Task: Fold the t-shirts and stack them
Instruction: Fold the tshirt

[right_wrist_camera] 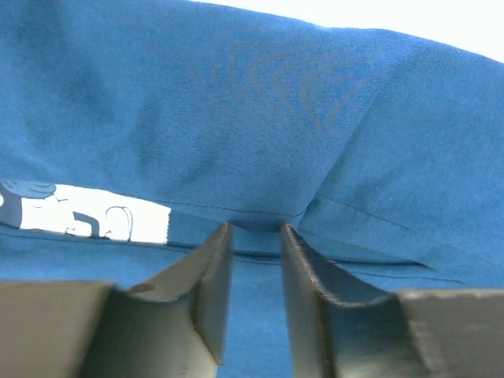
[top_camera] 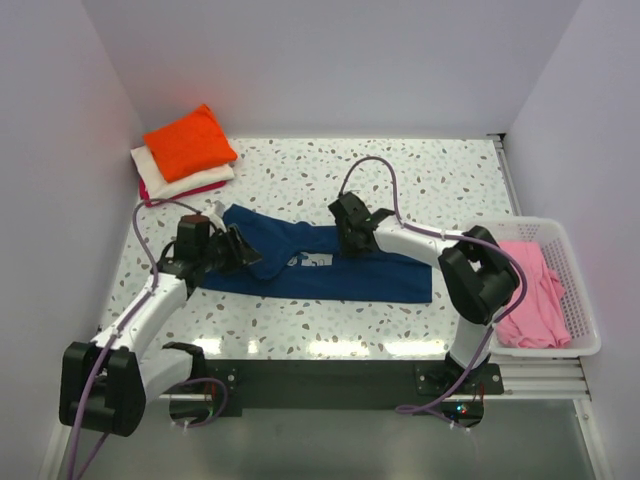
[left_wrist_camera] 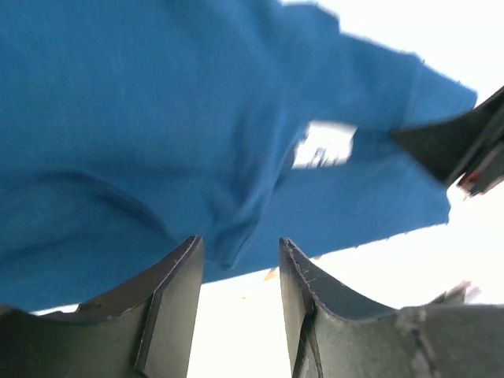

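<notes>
Lying mid-table as a long band, the navy t-shirt (top_camera: 330,268) looked half folded; the left gripper (left_wrist_camera: 240,244) and right gripper (right_wrist_camera: 257,230) stood parted, released, probably needing fresh pinches for a crosswise fold.

Shirts across the worktop (top_camera: 430,180)
One spread t-shirt (top_camera: 330,272) lies mid-worktop, left claw (top_camera: 240,250) at its left end, right claw (top_camera: 352,240) at its far edge; stack of folded t-shirts (top_camera: 187,150) far-left; basket (top_camera: 585,310) at right holds another t-shirt (top_camera: 530,295).
</notes>
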